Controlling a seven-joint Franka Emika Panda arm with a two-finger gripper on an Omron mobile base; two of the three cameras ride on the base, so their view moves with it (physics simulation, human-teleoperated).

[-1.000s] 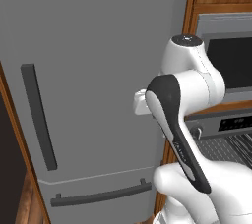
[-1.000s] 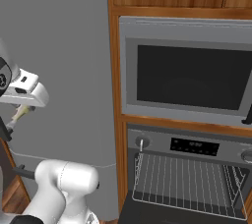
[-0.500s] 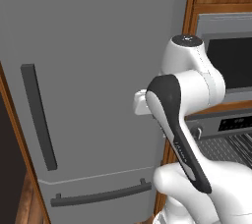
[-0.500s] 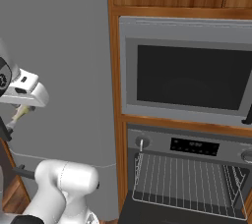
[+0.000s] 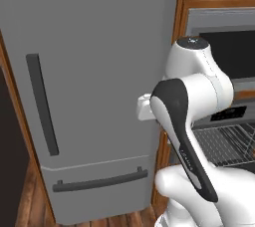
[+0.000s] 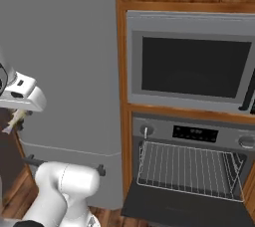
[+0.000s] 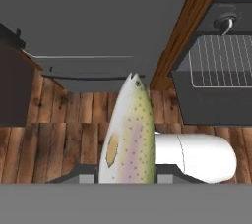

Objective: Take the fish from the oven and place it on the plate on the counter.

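Gripper clamped on fish, which hangs toward the wood floor; oven open at 2 o'clock in hand view, rack empty, so this looks like transit to the plate.

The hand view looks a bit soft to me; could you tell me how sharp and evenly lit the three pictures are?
Hand view: the fish is sharp enough to show its speckles and is flatly lit, with no glare. Left base view: the fridge door is even grey with no highlights. Right base view: the oven rack wires stay crisp, and the dark microwave window shows no reflection.
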